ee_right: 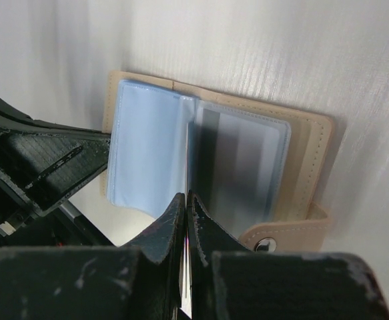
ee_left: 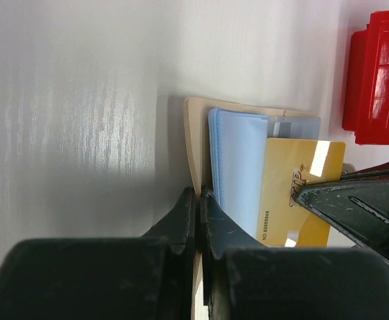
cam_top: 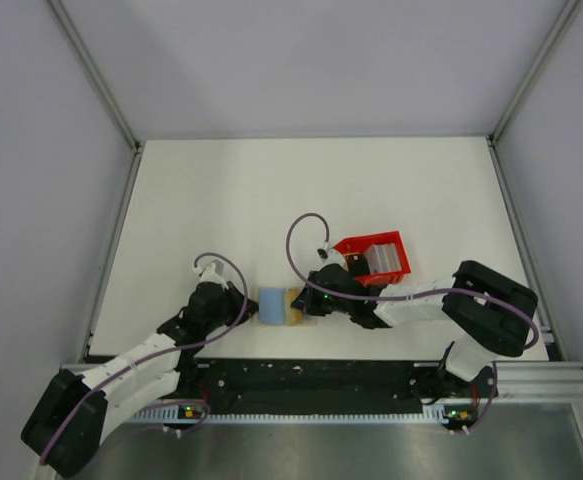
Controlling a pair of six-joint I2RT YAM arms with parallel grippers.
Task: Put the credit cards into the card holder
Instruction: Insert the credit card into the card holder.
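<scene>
The beige card holder (ee_right: 313, 148) lies open on the table, with pale blue sleeves (ee_right: 147, 147) on one side and a greyish pocket (ee_right: 241, 167) on the other. My left gripper (ee_left: 199, 195) is shut on the edge of its beige cover (ee_left: 194, 133). My right gripper (ee_right: 186, 199) is shut on a gold credit card (ee_left: 284, 200), edge-on in the right wrist view. The card's far edge reaches between the blue sleeves and the grey pocket. From above, the card holder (cam_top: 271, 305) sits between the left gripper (cam_top: 248, 305) and the right gripper (cam_top: 304, 300). More credit cards (cam_top: 386, 262) stand in the red tray.
The red open-topped tray (cam_top: 356, 245) sits just behind my right gripper, also at the right edge of the left wrist view as the tray (ee_left: 371, 80). The holder's snap strap (ee_right: 281, 233) sticks out beside my right fingers. White table (cam_top: 221, 200) stretches behind.
</scene>
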